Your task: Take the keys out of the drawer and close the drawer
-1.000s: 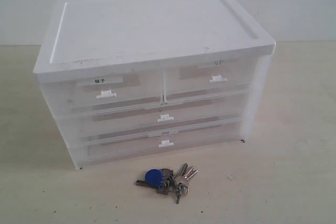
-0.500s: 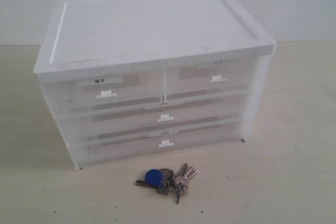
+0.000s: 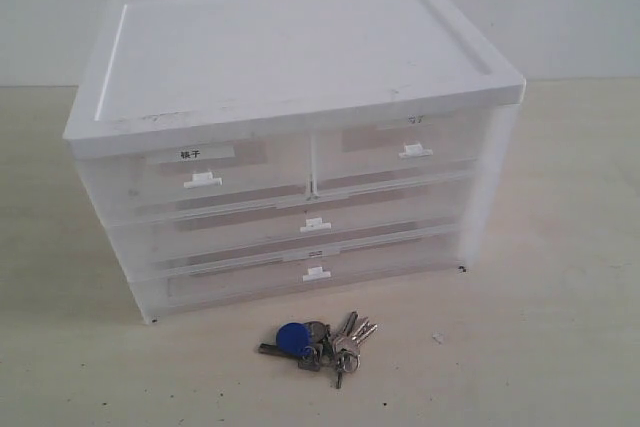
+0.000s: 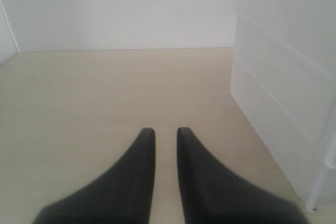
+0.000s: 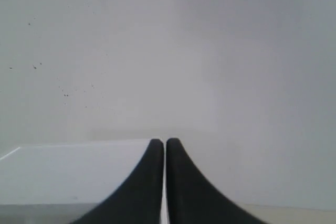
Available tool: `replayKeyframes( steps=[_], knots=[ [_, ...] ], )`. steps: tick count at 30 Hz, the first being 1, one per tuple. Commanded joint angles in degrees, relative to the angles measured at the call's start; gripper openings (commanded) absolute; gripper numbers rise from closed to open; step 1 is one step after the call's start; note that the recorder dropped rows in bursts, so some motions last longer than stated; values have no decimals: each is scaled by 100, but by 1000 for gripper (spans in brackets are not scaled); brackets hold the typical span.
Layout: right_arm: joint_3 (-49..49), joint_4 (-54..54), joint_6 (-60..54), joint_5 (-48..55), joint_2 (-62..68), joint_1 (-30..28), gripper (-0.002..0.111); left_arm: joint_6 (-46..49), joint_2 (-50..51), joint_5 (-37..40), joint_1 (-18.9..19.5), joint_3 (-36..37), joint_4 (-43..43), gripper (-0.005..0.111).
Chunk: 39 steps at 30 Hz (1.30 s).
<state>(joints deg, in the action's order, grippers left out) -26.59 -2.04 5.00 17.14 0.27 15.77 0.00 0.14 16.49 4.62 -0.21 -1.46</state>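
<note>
Silver keys (image 3: 318, 340) lie outside left pincer (image 4: 165, 131) (slightly parted) and closed right pincer (image 5: 165, 141).

The left gripper (image 4: 165, 131) has its two dark fingers (image 4: 137, 177) a narrow gap apart, tips level with each other and nothing held between them. Each finger tapers from a broad base to a rounded tip. The right gripper (image 5: 165, 141) has its dark fingers (image 5: 144, 187) drawn together, with only a hairline slit between their inner faces, and nothing is clamped there. Both pairs blur toward their bases. Only the fingers show; wrists and arm links are out of sight.
</note>
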Motion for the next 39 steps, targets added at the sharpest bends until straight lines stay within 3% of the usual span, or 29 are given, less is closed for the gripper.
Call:
replayKeyframes(
  steps=[1,15,18,24,39],
  knots=[
    [555,17,69,-574,-27,-52,0,0,-14,-24,11,21,-2,14],
    [1997,28,618,-1351,-27,-52,0,0,-14,-24,11,21,-2,14],
    [2077,28,651,-1029,-27,-52,0,0,-14,-24,11,21,-2,14],
    [2077,447,1859,-889,-27,-24,0,0,-14,-24,11,21,-2,14],
    [2077,447,1909,-878,-27,-24,0,0,-14,-24,11,21,-2,14]
  ],
)
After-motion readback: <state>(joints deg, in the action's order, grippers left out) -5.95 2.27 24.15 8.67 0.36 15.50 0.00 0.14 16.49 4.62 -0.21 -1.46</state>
